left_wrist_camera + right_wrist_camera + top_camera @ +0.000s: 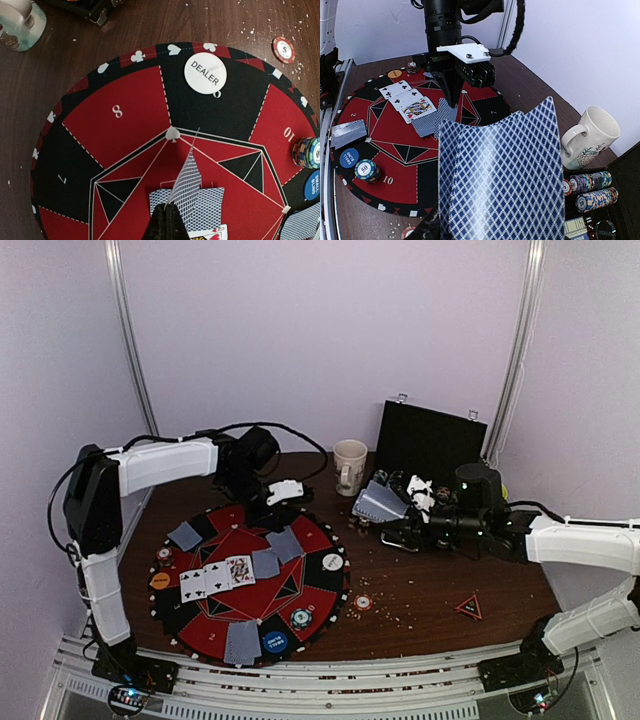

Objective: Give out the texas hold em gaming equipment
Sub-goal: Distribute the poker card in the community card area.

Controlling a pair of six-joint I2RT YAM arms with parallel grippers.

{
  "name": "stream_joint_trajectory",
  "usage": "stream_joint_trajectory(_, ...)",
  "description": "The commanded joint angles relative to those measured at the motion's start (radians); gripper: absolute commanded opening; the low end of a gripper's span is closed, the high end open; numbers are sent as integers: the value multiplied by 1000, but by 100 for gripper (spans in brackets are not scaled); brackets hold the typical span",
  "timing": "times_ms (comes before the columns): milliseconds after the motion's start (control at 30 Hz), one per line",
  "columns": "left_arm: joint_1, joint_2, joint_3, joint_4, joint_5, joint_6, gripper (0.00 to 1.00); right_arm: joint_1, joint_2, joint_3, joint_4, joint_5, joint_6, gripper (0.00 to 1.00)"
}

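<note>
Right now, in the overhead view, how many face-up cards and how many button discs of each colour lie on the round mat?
Face-up cards: 3
White disc: 1
Blue disc: 1
Orange disc: 1
Total: 6

Off-task clutter: mug.
Cream mug (350, 465) upright on brown wooden table (430, 590), near open black case (430, 440).

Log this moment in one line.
left gripper: shut on card, above mat centre | right gripper: shut on deck, beside case | face-up cards: three on mat
</note>
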Motion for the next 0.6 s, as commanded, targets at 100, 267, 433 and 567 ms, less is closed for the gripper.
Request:
stream_joint_trajectory(100, -25, 124, 123, -92, 37, 74, 0, -1, -29, 2, -2, 24, -5, 48)
stream_joint_trajectory(267, -39, 192, 168, -67, -14, 55, 0, 0, -27, 2, 0, 28, -9, 48)
stream_joint_trajectory(433, -53, 234, 178, -41, -57, 77, 0, -1, -15, 11, 5, 24, -3, 48)
stream_joint_trajectory(567, -57, 249, 174, -21, -127, 92, 0, -1, -18, 12, 0, 24, -6, 48)
